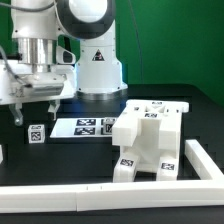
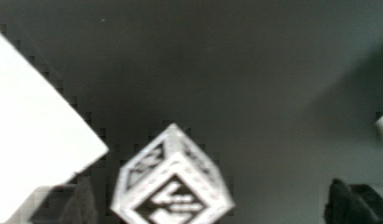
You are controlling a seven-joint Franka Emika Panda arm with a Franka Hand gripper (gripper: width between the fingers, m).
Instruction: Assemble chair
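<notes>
Overhead, gripper (image 1: 36,113) hangs just above a small tagged piece (image 1: 37,133) at the exterior view's left. Jaws spread wide, nothing held. Wrist view: piece (image 2: 170,180) stands between the fingers (image 2: 55,205), touching neither. Part-built chair (image 1: 150,140) on the table, right of the marker board (image 1: 85,127). Rail (image 1: 110,192) lies along the near edge.
</notes>
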